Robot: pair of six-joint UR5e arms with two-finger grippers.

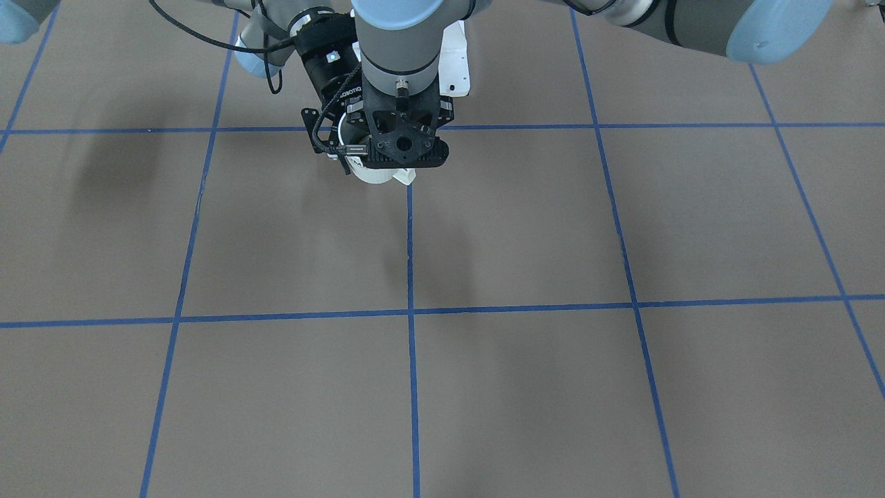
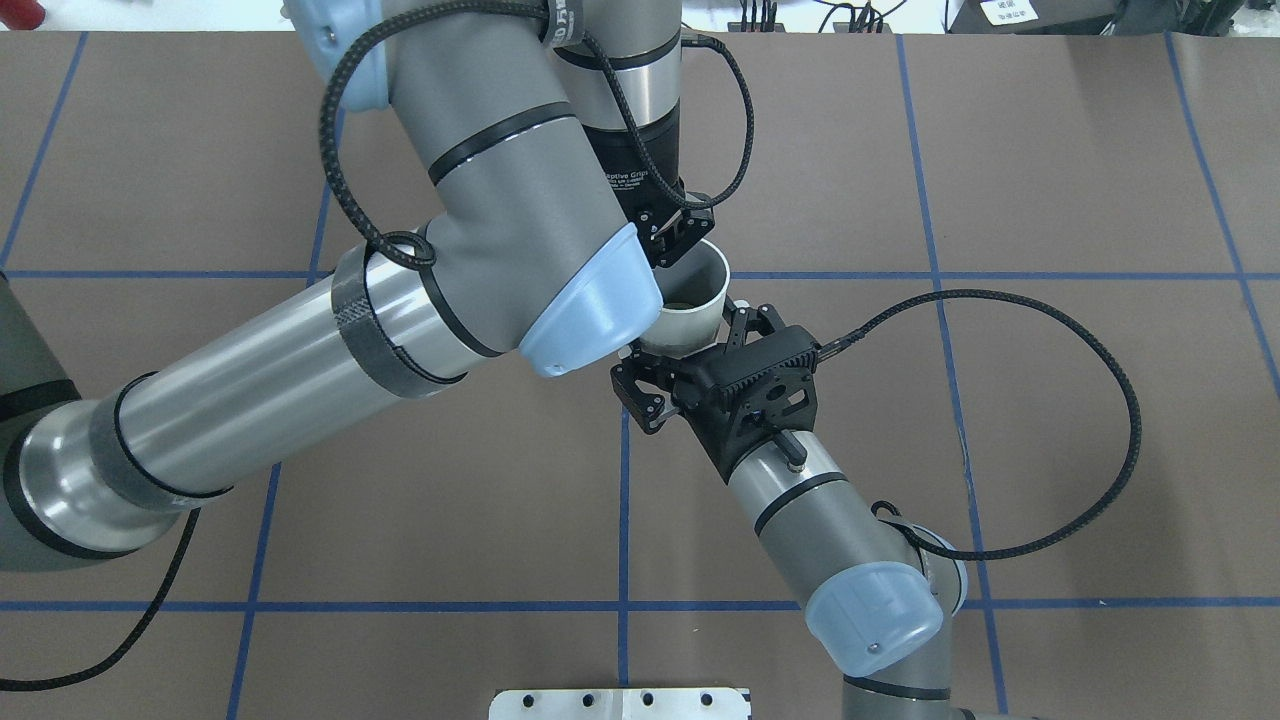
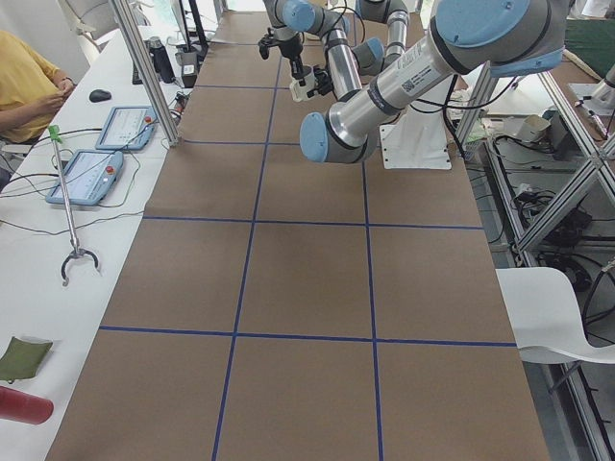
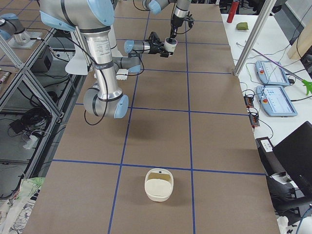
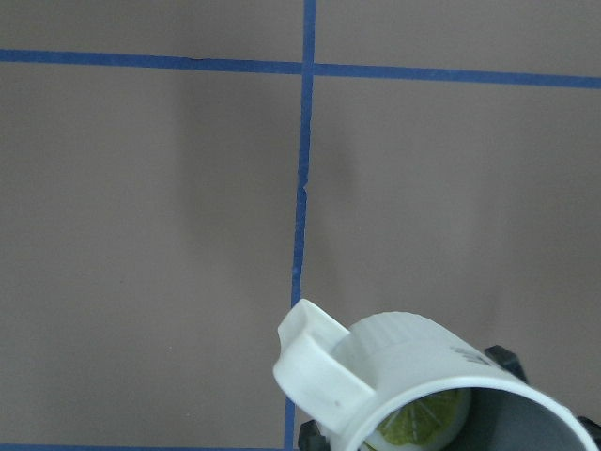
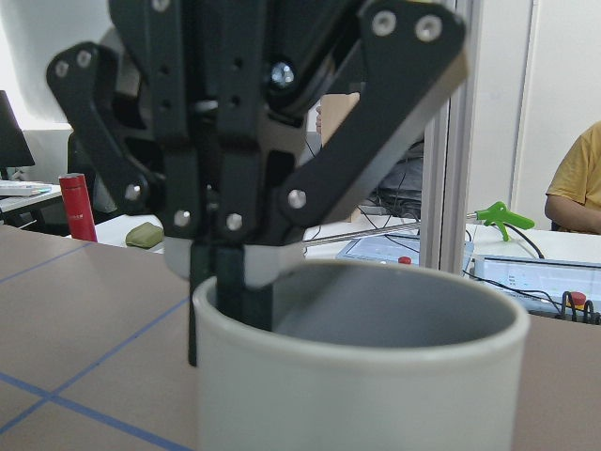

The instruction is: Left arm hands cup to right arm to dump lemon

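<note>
The cream-white cup hangs in the air over the table's middle, mouth up, with a yellow-green lemon slice inside. My left gripper is shut on its rim, one finger inside the cup and one outside. The left wrist view shows the cup with its squared handle. My right gripper is open, with its fingers spread on either side of the cup's lower body, and it is not closed on the cup. In the front view only the cup's bottom shows below the wrists.
A white basket-like container stands on the table toward the end on my right. A white mounting plate is at the robot's base. Tablets and a red bottle lie on the side bench, where a person sits.
</note>
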